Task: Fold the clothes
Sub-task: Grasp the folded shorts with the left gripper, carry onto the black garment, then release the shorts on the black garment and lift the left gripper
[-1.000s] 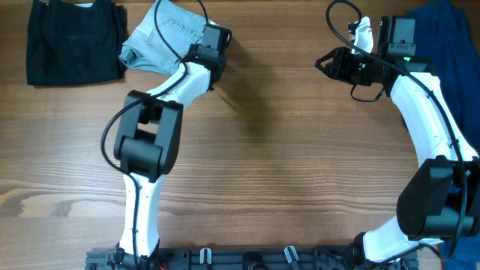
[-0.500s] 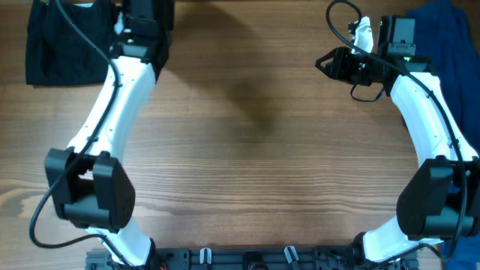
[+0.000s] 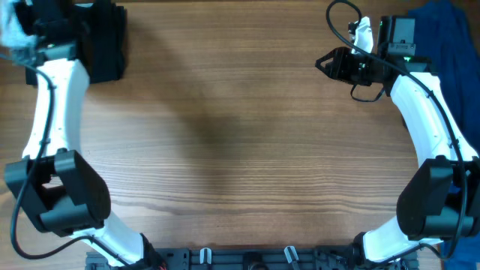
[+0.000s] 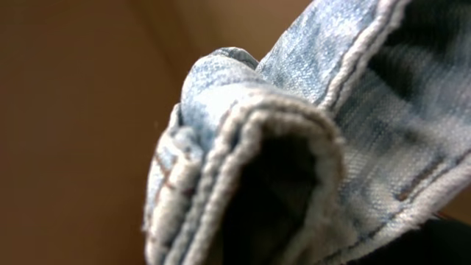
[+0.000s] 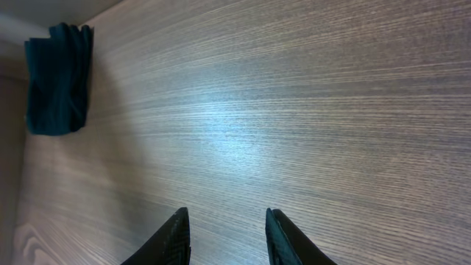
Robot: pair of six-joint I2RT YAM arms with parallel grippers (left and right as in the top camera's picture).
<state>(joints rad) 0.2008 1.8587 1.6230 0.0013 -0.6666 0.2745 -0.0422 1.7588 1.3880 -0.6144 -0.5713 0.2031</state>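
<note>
There are two robot arms, three pieces of clothing and one wooden table [image 3: 240, 150]. At the far left, in the top corner of the overhead view, is one pair of light-blue denim shorts [image 3: 10, 34]. The left gripper [image 3: 28, 31] is clenched on them. In the left wrist view the shorts are bunched up very close to the camera and fill most of the picture. You can see a thick folded edge with pale stitching. The fingers themselves are hidden behind the cloth. Just to the right of the shorts lies one black garment [image 3: 101, 37], folded into a neat pile on the table. The middle of the table is bare wood. Farther right is the right gripper [image 3: 321, 64], held over the wood and pointing toward the left. Its two jaws are apart, with nothing between them. At the far right lies one dark blue garment [image 3: 450, 45], partly under the right arm.
</note>
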